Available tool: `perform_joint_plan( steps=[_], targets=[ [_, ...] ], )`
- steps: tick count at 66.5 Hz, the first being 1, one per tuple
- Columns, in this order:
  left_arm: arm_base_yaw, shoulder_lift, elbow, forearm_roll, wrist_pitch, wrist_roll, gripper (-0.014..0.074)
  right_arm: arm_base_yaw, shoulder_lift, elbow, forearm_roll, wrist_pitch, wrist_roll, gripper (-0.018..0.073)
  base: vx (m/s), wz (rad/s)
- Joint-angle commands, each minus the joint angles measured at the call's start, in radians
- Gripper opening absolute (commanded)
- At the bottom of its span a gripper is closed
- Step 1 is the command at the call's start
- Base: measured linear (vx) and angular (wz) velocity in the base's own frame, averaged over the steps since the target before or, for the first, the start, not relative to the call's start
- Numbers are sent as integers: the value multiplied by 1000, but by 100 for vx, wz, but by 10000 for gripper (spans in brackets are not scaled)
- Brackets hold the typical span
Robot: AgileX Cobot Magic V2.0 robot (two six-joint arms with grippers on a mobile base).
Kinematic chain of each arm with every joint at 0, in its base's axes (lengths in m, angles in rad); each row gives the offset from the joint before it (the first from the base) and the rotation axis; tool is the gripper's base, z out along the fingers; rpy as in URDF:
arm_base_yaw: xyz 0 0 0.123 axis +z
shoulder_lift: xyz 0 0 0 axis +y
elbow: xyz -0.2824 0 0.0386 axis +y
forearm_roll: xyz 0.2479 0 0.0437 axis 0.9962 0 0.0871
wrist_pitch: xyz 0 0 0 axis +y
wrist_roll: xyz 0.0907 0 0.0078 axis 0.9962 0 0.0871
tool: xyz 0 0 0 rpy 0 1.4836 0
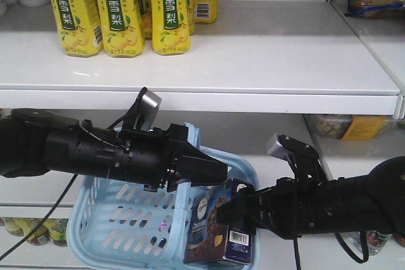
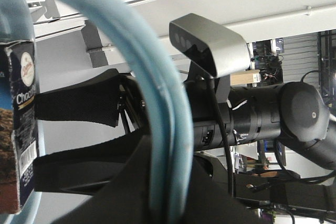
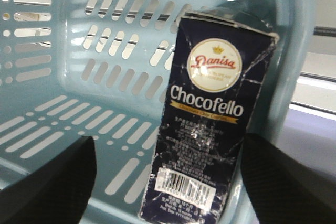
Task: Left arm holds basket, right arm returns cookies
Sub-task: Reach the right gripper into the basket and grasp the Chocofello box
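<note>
Left end effector (image 1: 215, 172) pinching basket (image 1: 120, 226) handle; I judge hold steady. Cookies (image 1: 218, 229) upright in basket's right corner. Right end effector (image 1: 237, 210) spread either side of it (no contact visible). Grasp step; next I close, lift toward shelf (image 1: 253, 61).

basket (image 3: 73, 85): smooth plastic | cookies (image 3: 210, 129): creased glossy card carton

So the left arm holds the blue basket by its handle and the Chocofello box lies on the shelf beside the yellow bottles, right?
No. The Chocofello box stands inside the basket, not on the shelf; the right wrist view shows it. The rest holds.
</note>
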Motion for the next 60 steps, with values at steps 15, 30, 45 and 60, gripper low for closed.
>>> perform_joint_plan(
  steps=[15,30,45,60],
  targets=[
    [12,-45,-43,-177,-19,33,-3,1,17,-28,55,7,-48,531,0,0],
    [12,-45,-43,-177,-19,33,-3,1,62,-30,79,4,-92,531,0,0],
    [12,-45,-43,-177,-19,33,-3,1,121,-74,82,0,-115,499,0,0],
    [12,-45,-43,-177,-19,33,-3,1,175,-103,82,-37,-118,442,0,0]
  ],
)
